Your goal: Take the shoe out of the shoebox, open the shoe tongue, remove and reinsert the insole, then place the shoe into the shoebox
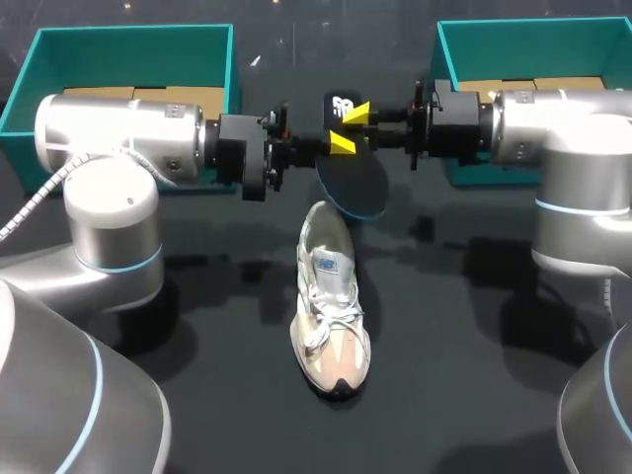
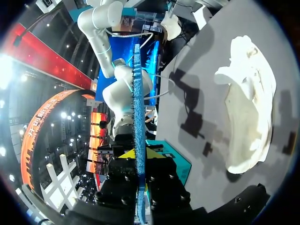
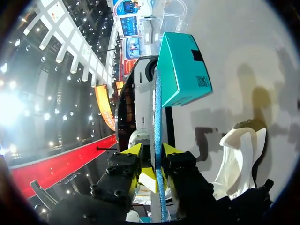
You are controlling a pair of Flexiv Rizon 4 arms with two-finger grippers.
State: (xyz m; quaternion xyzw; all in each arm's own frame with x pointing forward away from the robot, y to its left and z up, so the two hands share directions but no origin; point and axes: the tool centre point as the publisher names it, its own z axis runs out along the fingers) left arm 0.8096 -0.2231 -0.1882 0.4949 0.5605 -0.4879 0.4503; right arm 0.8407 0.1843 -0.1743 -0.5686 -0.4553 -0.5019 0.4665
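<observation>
A white and beige sneaker point(image 1: 331, 306) lies on the black table, toe toward me. Its dark insole point(image 1: 353, 183) with a blue edge hangs in the air above the heel, between my two arms. My left gripper point(image 1: 336, 146) comes in from the left and is shut on the insole's upper end. From the right, my right gripper point(image 1: 360, 117) stands at the same end, its fingers open on either side of the insole. The left wrist view has the insole point(image 2: 138, 117) edge-on in its gripper point(image 2: 139, 154), the shoe point(image 2: 248, 103) beside it. In the right wrist view the insole point(image 3: 157, 122) runs between the parted fingers of its gripper point(image 3: 153, 152).
Two teal shoeboxes stand at the back: one at the left point(image 1: 133, 30), one at the right point(image 1: 533, 25), both with brown cardboard inside. The right wrist view has a teal box point(image 3: 180, 70) ahead of the gripper and the shoe point(image 3: 239, 159) beside it.
</observation>
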